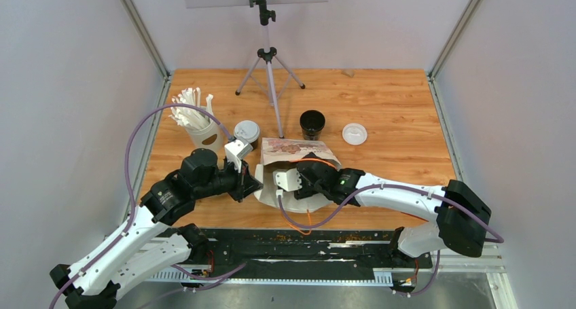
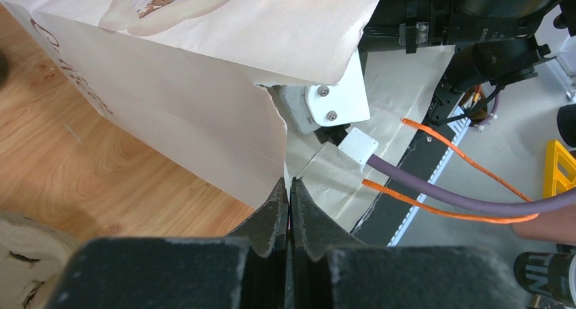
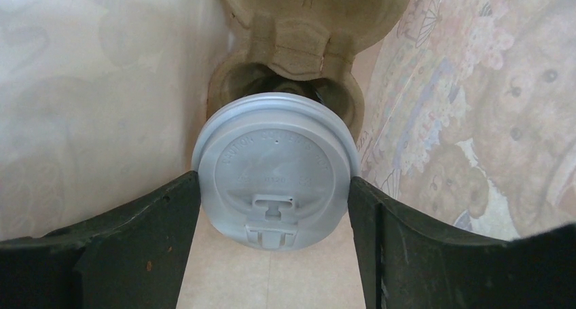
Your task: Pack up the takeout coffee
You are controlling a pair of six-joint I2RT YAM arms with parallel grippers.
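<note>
Right wrist: lidded cup (image 3: pixel 275 153) pinched between right hand (image 3: pixel 274 183) fingers inside bag (image 3: pixel 81 105); left hand (image 2: pixel 290 204) pressed together on bag edge.

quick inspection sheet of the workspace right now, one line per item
surface: wooden table, paper bag lying on its side near the arms
job's things: held cup, lidded, inside the bag in front of the pulp carrier; spare lidded cup beside the straw cup; open black cup and loose lid apart on the table
clutter: tripod at the back
grippers: left gripper shut on the bag's edge; right gripper shut on the held cup
cables: purple cable along each arm, passing the bag mouth
surroundings: white walls; a yellow object and a labelled can beyond the table
</note>
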